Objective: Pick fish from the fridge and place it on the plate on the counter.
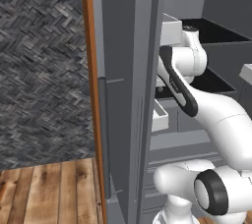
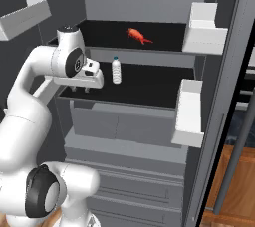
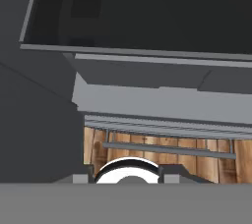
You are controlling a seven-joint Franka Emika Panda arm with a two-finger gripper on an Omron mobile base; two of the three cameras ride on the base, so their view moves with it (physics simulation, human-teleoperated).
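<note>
The fish (image 2: 137,35) lies on the upper dark shelf of the open fridge (image 2: 144,2), tail towards the right, long axis about along the shelf. Your gripper (image 2: 85,87) hangs at the lower shelf's front left edge, so the fish is above it, to the right and deeper. The claw is spread. A small bottle (image 2: 116,70) stands between them; pass left of it.
</note>
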